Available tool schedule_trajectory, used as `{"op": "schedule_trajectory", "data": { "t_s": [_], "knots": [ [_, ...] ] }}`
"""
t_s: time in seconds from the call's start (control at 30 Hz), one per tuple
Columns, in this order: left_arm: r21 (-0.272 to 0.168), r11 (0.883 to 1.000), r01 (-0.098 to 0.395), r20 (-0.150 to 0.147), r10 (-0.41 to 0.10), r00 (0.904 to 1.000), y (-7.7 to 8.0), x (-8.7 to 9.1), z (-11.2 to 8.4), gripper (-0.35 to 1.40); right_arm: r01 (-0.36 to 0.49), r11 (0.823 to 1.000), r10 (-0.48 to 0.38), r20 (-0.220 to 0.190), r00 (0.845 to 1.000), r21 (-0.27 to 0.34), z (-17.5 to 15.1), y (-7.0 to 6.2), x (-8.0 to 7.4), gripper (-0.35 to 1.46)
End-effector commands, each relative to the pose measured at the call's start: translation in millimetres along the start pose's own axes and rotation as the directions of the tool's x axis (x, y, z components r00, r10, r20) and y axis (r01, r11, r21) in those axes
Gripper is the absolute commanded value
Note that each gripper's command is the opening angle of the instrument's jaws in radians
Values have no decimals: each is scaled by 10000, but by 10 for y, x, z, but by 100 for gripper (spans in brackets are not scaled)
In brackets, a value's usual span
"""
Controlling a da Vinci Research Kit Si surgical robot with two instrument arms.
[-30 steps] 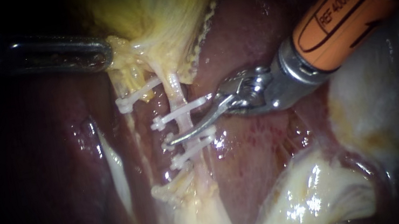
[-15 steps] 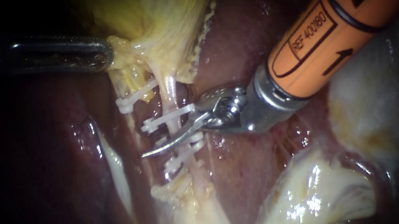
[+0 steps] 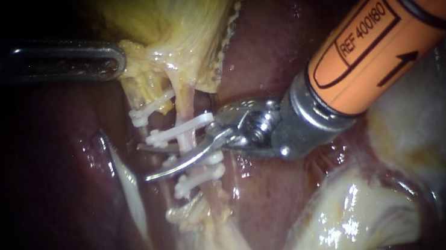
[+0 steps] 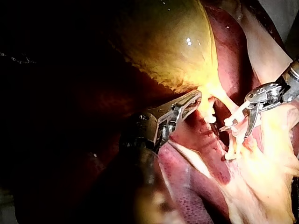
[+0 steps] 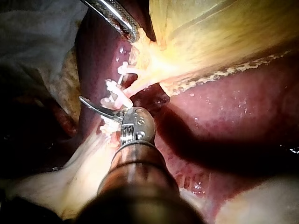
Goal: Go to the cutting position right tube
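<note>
Positioning of right instrument (image 3: pixel 156 161) on right tube (image 3: pixel 186 98).
Jaws open, tube in their gap between clips (image 3: pixel 181 130), not gripped. Left instrument (image 3: pixel 117 64): jaws closed on gallbladder (image 3: pixel 171 5). Advice: seat tube deep, stay clear of both clips.

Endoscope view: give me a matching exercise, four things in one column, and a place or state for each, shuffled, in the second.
Column one
1. dark metal left instrument
2. orange-shafted right instrument
3. white plastic clips
4. yellow-green gallbladder

Column two
A. clamped across the pale right tube
B. jaws open at that tube, between clips
C. jaws shut on tissue at the gallbladder's neck
D. hangs above the clips

Pairs: 1-C, 2-B, 3-A, 4-D
</note>
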Motion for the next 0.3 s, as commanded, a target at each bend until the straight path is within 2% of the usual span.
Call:
{"op": "schedule_trajectory", "data": {
  "t_s": [0.03,0.2,0.3],
  "knots": [
    [4,10000,-3,1,3,10000,0,0,0,-35,3,10000,-3,10,10000,4,0,0,0,142],
    [4,10000,-2,1,2,10000,0,0,0,-35,63,10000,-63,10,10000,2,0,1,0,142],
    [4,10000,-3,1,3,10000,0,0,0,-35,539,9985,-539,16,9985,-5,-1,5,-1,140]
  ]
}}
